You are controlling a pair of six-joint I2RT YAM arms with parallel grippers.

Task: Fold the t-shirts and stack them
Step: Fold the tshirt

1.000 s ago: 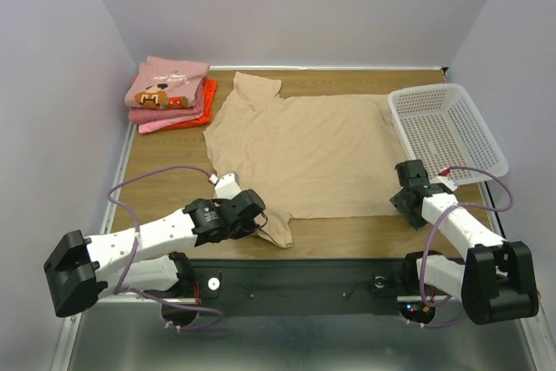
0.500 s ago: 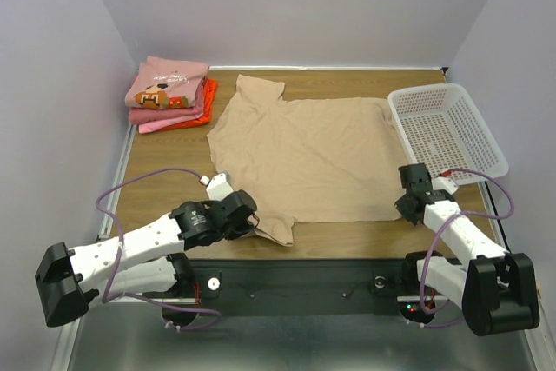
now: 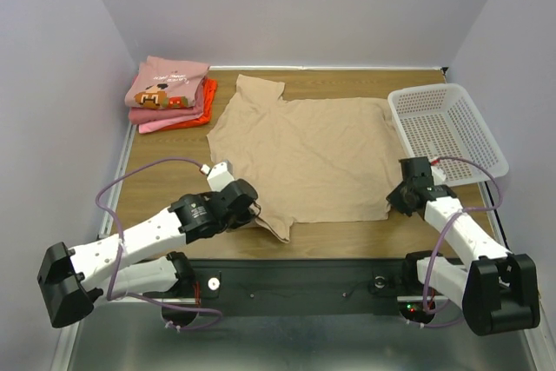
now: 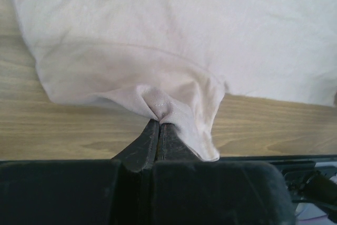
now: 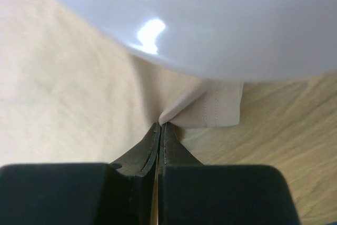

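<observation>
A tan t-shirt (image 3: 300, 154) lies spread across the middle of the table. My left gripper (image 3: 252, 212) is shut on its near left sleeve, the cloth (image 4: 158, 104) bunched at the black fingertips (image 4: 158, 125). At the shirt's near right corner my right gripper (image 3: 398, 200) is shut on the hem (image 5: 202, 111), pinched between its fingertips (image 5: 160, 127). At the back left sits a stack of folded t-shirts: a dusty pink one with a graphic (image 3: 165, 82) on top, a lighter pink one (image 3: 149, 119) below it, an orange-red one (image 3: 198, 103) underneath.
A white mesh basket (image 3: 448, 129) stands at the right edge, its rim (image 5: 210, 19) close above the right gripper. The table's near edge (image 3: 330, 249) runs just below both grippers. Purple cables (image 3: 148, 175) loop off each arm.
The right gripper moved in to the shirt's near right corner and shut on the hem. The left gripper, still shut on the sleeve, shifted slightly away from the near edge.
</observation>
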